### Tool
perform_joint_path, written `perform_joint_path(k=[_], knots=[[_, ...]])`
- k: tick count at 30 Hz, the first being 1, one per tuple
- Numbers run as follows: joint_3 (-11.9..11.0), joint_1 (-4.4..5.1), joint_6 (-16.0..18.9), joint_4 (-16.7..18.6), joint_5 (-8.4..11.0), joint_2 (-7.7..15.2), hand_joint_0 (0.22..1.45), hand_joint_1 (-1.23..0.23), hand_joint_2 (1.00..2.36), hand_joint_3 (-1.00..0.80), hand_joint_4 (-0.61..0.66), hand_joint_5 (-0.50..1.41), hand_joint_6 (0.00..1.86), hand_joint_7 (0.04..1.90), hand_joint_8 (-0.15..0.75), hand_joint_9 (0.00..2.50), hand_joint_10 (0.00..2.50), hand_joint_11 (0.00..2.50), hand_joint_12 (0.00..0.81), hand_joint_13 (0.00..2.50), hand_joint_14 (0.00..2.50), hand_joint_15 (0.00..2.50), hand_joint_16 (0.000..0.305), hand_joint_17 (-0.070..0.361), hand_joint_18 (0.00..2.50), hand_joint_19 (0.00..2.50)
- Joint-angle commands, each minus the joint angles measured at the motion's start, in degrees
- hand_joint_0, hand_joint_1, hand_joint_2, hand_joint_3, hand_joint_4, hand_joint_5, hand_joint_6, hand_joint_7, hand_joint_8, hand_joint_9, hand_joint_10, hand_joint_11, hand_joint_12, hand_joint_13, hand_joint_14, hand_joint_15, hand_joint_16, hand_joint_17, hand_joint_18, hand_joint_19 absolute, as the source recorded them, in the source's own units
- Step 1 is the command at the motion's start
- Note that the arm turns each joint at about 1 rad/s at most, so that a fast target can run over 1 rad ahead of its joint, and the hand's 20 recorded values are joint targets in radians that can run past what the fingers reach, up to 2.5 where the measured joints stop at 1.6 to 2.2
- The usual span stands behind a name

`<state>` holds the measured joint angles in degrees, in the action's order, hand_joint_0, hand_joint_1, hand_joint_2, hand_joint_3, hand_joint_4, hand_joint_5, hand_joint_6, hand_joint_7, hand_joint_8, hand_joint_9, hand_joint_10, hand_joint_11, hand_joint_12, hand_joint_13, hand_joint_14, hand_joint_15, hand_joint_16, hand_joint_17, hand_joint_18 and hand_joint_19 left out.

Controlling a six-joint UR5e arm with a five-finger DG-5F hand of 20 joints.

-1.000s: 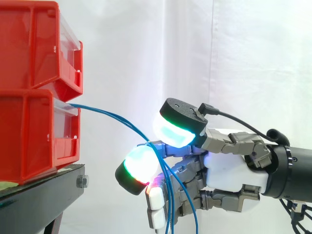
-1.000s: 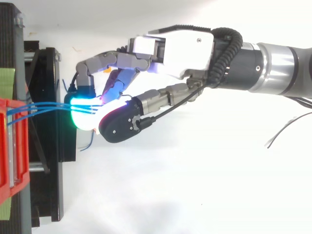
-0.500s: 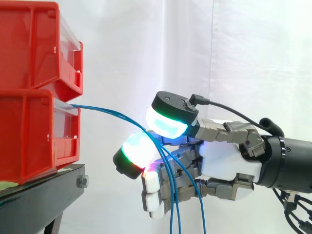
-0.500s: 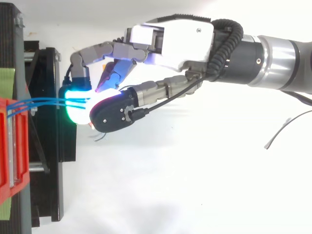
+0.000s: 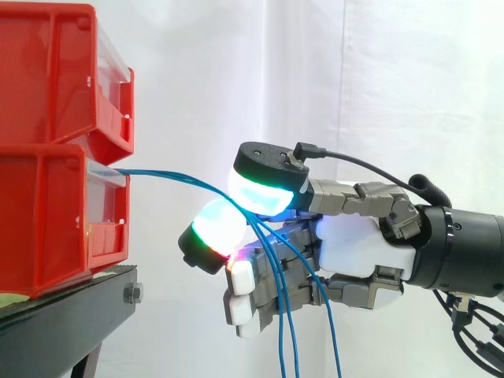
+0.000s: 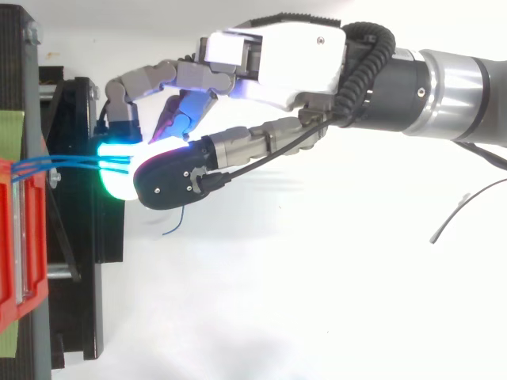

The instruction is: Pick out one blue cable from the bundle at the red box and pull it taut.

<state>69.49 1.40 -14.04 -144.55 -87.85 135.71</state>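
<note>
Separating a single strand is judged to be the step in hand, and it is not yet done: several blue cables (image 5: 169, 178) are gathered at the hand (image 5: 358, 252) together. The hand is curled, its glowing pads (image 5: 264, 198) closed on the cables where these bend downward; whether one strand or all are nipped cannot be told. Before any pull is made, the pinch should be confirmed on one strand only, and the others should be let slip free. The pull should then be directed away from the lower red bin (image 5: 47, 220), along the cable's own line, so that the strand is not dragged sideways across the bin's lip. Force should be raised gradually, since a thin cable may slide between the pads.

The cables are thin, blue and flexible. They are seen to leave the front of the lower bin, which is stacked under an upper red bin (image 5: 47, 71) on a black stand (image 5: 71, 315), to arch across the gap in a slack curve, and to hang loose below the fingers (image 5: 244, 303).
</note>
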Motion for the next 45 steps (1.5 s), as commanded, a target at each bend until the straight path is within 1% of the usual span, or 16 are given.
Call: perform_joint_path(k=[1, 7, 18, 24, 25, 27, 29, 31, 35, 38, 39, 45], knots=[[-0.32, 0.01, -0.03, -0.73, -0.13, -0.01, 0.63, -0.55, 1.02, -0.10, 0.11, -0.12, 0.61, 1.20, 0.325, 1.05, 0.02, 0.46, 0.384, 0.97, 0.02, 0.58, 0.053, 0.118, 0.69, 0.66], [-0.32, 0.36, -0.20, -0.82, -0.04, 0.08, 0.62, -0.58, 1.02, -0.08, 0.14, -0.14, 0.67, 1.07, 0.333, 1.04, 0.02, 0.49, 0.391, 0.98, 0.02, 0.58, 0.054, 0.122, 0.71, 0.65], [-0.41, 0.54, -0.46, -1.00, -0.04, -0.01, 0.61, -0.59, 1.02, -0.07, 0.17, -0.17, 0.74, 0.96, 0.339, 1.04, 0.02, 0.56, 0.390, 0.98, 0.02, 0.59, 0.054, 0.122, 0.73, 0.65], [-0.41, 0.54, -0.90, -1.79, -0.22, -0.09, 0.61, -0.67, 1.02, -0.08, 0.17, -0.20, 0.82, 0.88, 0.333, 1.04, 0.02, 0.59, 0.383, 0.99, 0.02, 0.60, 0.053, 0.120, 0.73, 0.65], [-0.41, 0.54, -1.78, -2.32, -0.74, -0.27, 0.61, -0.67, 1.02, -0.08, 0.16, -0.20, 0.83, 0.86, 0.330, 1.04, 0.02, 0.60, 0.385, 0.99, 0.02, 0.60, 0.053, 0.120, 0.73, 0.65], [-0.41, 0.54, -2.57, -2.93, -1.18, -0.53, 0.61, -0.67, 1.02, -0.09, 0.16, -0.20, 0.83, 0.87, 0.329, 1.04, 0.02, 0.60, 0.383, 0.99, 0.02, 0.60, 0.053, 0.120, 0.73, 0.65], [-0.41, 0.63, -3.54, -4.25, -1.09, -1.15, 0.62, -0.68, 1.02, -0.10, 0.16, -0.20, 0.83, 0.86, 0.334, 1.04, 0.02, 0.61, 0.382, 0.99, 0.02, 0.60, 0.053, 0.119, 0.73, 0.65], [-0.41, 0.71, -3.63, -4.95, -1.09, -1.50, 0.62, -0.68, 1.02, -0.12, 0.17, -0.20, 0.83, 0.85, 0.330, 1.04, 0.02, 0.62, 0.382, 0.99, 0.02, 0.61, 0.053, 0.119, 0.74, 0.64], [-0.50, 0.89, -3.72, -7.59, -1.09, -2.64, 0.62, -0.69, 1.02, -0.14, 0.17, -0.20, 0.84, 0.81, 0.328, 1.04, 0.02, 0.65, 0.381, 1.00, 0.02, 0.61, 0.053, 0.120, 0.74, 0.64], [-0.59, 0.98, -3.89, -9.26, -1.18, -2.73, 0.63, -0.71, 1.02, -0.24, 0.16, -0.21, 0.85, 0.83, 0.330, 1.05, 0.02, 0.71, 0.383, 1.00, 0.02, 0.62, 0.053, 0.120, 0.74, 0.64], [-0.68, 0.98, -3.89, -9.79, -1.27, -2.73, 0.63, -0.72, 1.02, -0.28, 0.17, -0.21, 0.87, 0.80, 0.331, 1.06, 0.02, 0.72, 0.384, 1.00, 0.02, 0.63, 0.053, 0.120, 0.74, 0.63], [-0.76, 1.15, -3.37, -11.02, -0.48, -2.73, 0.64, -0.74, 1.01, -0.36, 0.18, -0.21, 0.88, 0.80, 0.331, 1.07, 0.02, 0.76, 0.380, 1.01, 0.02, 0.63, 0.053, 0.120, 0.76, 0.63]])
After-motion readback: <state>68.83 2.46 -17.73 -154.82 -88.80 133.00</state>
